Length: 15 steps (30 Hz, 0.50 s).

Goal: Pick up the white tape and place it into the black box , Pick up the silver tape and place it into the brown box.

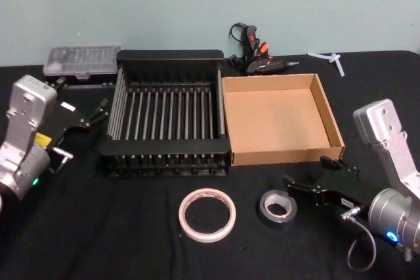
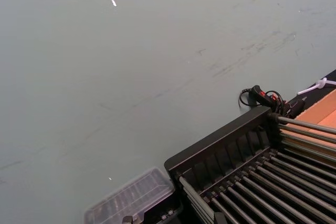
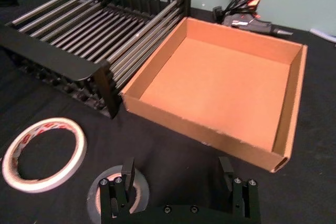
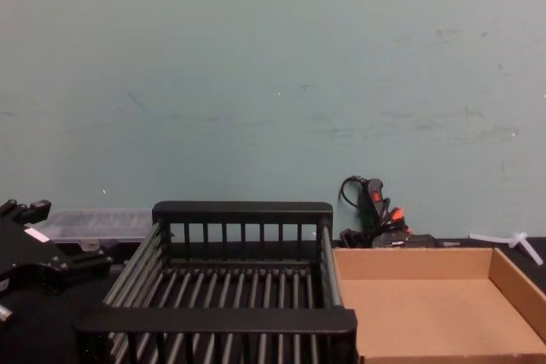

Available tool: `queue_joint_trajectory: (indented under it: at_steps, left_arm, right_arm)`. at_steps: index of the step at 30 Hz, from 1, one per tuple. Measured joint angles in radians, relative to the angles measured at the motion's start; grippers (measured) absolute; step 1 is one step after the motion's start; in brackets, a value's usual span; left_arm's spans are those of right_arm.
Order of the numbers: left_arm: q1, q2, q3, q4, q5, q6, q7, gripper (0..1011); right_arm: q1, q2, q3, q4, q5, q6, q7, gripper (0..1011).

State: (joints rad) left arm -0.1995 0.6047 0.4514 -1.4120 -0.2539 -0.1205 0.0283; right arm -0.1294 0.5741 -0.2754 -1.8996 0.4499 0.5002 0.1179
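**Both tapes lying in front of the boxes**

Head view: my right gripper is hovering open and empty beside the silver tape; the white tape is lying before the black box, which is touching the brown box. My left gripper is waiting open beside the black box.

Right wrist view: my fingers are spreading above the silver tape.

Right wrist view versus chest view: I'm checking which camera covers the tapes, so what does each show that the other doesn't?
Right wrist view alone: the white tape and the silver tape on the black cloth, with the open right gripper by the silver roll. Chest view alone: the body of the left gripper at the left edge and most of a clear case. Both: the black box, the brown box and a glue gun.
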Motion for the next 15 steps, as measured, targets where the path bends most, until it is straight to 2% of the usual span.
queue_joint_trajectory:
  at_steps: [15]
  left_arm:
    - [0.0, 0.0, 0.0, 0.0, 0.0, 0.0, 0.0, 1001]
  right_arm:
    - [-0.016, -0.007, -0.001, -0.019, -0.025, 0.056, 0.038, 1002]
